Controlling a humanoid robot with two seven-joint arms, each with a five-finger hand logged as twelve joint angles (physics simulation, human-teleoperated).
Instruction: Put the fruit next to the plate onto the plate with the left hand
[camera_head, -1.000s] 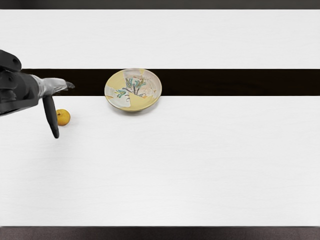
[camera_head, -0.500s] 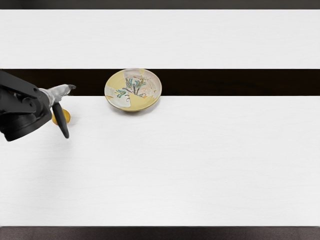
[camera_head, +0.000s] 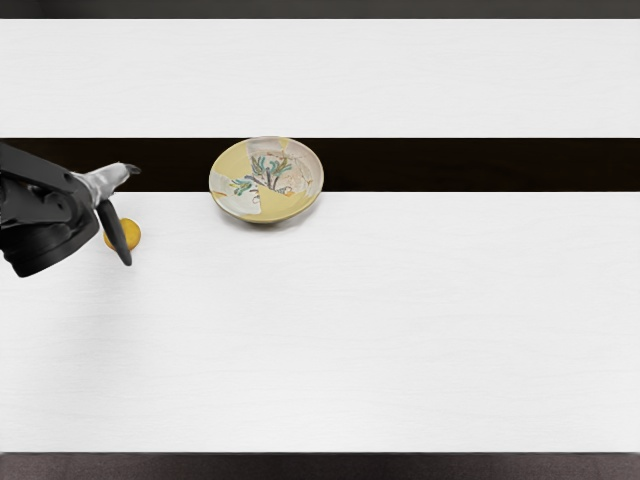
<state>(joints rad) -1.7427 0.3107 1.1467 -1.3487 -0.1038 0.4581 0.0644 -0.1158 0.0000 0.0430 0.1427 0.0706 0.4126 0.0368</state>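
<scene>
- One fruit (camera_head: 131, 234) lies on the counter (camera_head: 400, 320), left of the plate (camera_head: 232, 165), not yet lifted.
- Left hand (camera_head: 108, 200) hovers at it, fingers (camera_head: 116, 235) spread, holding nothing.

1. No text, label, brand, number or sign can be read anywhere in the head view.
2. The round yellow ceramic plate (camera_head: 232, 162) carries only a painted sprig of blue-green leaves on dark stems, with pale patches. None of it forms letters or figures.
3. The flat white table (camera_head: 400, 320) bears no markings.
</scene>
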